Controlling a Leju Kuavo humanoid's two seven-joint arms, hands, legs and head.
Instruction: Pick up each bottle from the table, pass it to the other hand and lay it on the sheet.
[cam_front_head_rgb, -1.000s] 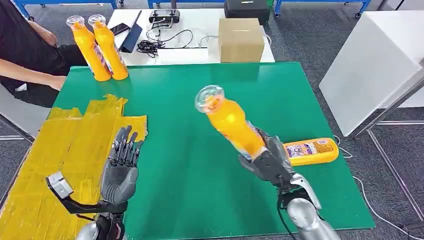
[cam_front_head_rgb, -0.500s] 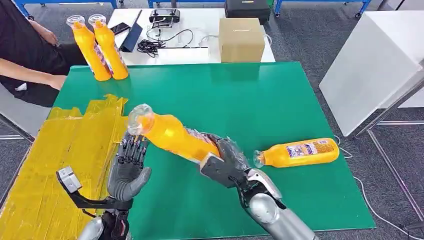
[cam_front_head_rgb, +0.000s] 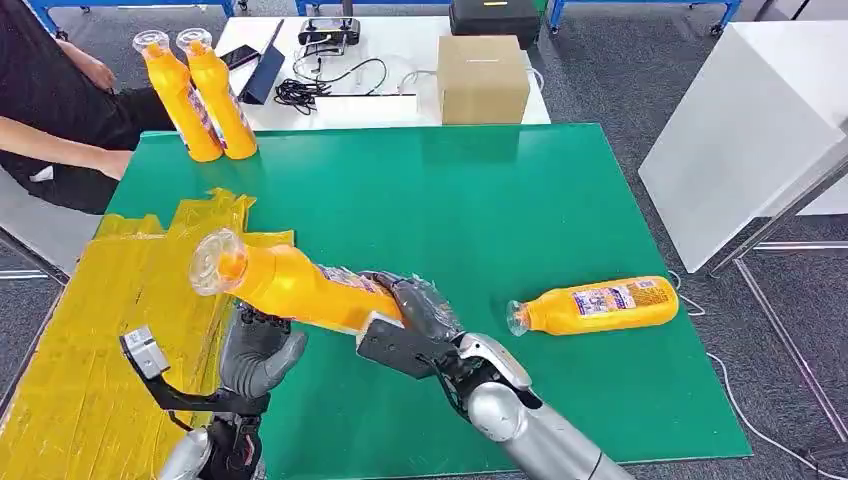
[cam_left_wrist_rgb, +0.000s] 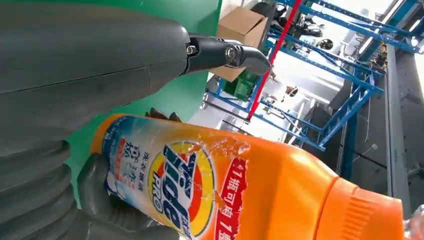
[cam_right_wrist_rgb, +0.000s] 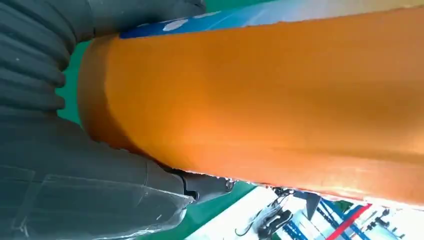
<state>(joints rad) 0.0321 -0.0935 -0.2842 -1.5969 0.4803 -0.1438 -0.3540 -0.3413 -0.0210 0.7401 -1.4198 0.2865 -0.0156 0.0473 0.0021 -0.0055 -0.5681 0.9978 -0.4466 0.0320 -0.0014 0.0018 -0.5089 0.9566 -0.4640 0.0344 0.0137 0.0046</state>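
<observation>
From the head view you see the right hand (cam_front_head_rgb: 415, 325) wrapped around the base end of an orange bottle (cam_front_head_rgb: 290, 285), holding it tilted with its clear cap pointing away to the robot's left, out over the edge of the yellow sheet (cam_front_head_rgb: 110, 330). The left hand (cam_front_head_rgb: 255, 350) sits just under the bottle's middle, palm up; whether its fingers touch the bottle you cannot tell. A second bottle (cam_front_head_rgb: 595, 305) lies on its side on the green table (cam_front_head_rgb: 480, 200), well off to the far side of the right hand, and two more bottles (cam_front_head_rgb: 200, 95) stand upright at the far corner, beyond the left hand.

In the left wrist view the labelled bottle (cam_left_wrist_rgb: 220, 185) crosses just beside that hand's thumb (cam_left_wrist_rgb: 100, 60) (its fingers are partly shown).

In the right wrist view the bottle (cam_right_wrist_rgb: 270, 95) lies pressed against the right hand (cam_right_wrist_rgb: 75, 165), gripped at its base
</observation>
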